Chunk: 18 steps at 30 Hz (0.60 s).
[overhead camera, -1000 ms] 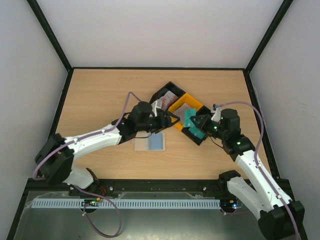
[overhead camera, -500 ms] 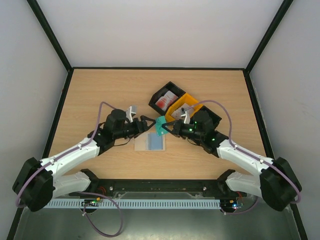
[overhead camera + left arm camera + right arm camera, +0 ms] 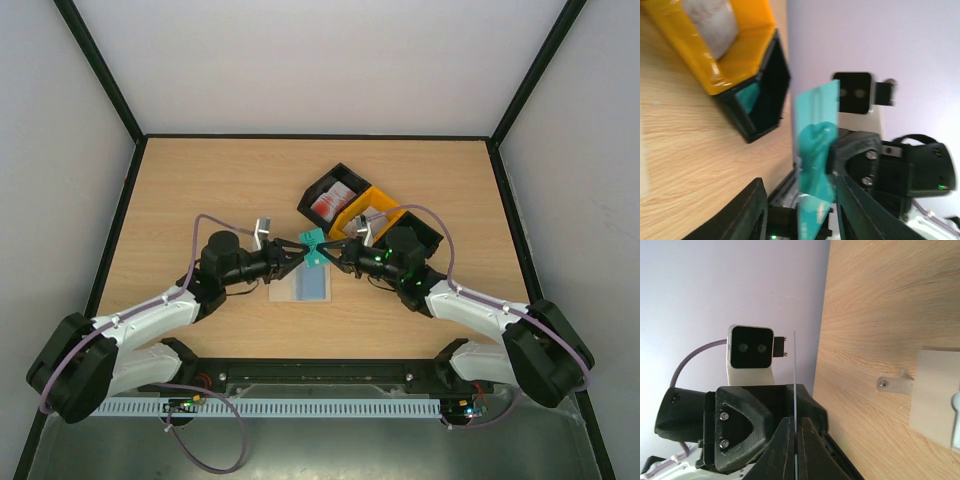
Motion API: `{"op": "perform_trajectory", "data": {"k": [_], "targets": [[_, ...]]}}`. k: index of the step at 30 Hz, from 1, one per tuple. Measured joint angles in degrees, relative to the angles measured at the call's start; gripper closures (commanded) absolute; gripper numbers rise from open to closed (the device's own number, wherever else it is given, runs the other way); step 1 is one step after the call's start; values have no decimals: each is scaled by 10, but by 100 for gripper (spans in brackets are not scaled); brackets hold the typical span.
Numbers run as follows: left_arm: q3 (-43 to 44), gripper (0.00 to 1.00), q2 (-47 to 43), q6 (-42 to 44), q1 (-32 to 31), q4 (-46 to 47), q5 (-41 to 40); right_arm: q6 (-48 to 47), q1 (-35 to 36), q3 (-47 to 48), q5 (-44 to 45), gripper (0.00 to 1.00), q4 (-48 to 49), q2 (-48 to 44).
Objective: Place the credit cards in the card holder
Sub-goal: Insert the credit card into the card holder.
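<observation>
Arms (image 3: 150, 310) reach inward, tips meeting; right jaws clamp teal card (image 3: 313, 248), left jaws apart around it.

White arms (image 3: 150, 312), black joints and claws (image 3: 298, 250) (purple cables (image 3: 198, 226) looping).

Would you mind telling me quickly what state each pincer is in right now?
Left pincer: open, fingers either side of the teal card, not clamped.
Right pincer: closed, holding the teal card.
</observation>
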Motion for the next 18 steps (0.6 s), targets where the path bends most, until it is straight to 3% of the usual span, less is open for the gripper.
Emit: {"op": "perform_trajectory", "data": {"k": [7,10,11,14,18], "targets": [[0,94,5,-39,0,76,22,47,0,-19,2,98,62,0],[0,98,14,-38,1,84,26,58,0,-20,3,97,75,0],[0,98,16,-38,2,89,27,61,0,-22,5,94,74,0],[1,98,20,-33,2,91,31,63,0,-25,6,68,71,2],[3,97,20,5,12,54,32,27,2,-21,16,54,21,2]]}}
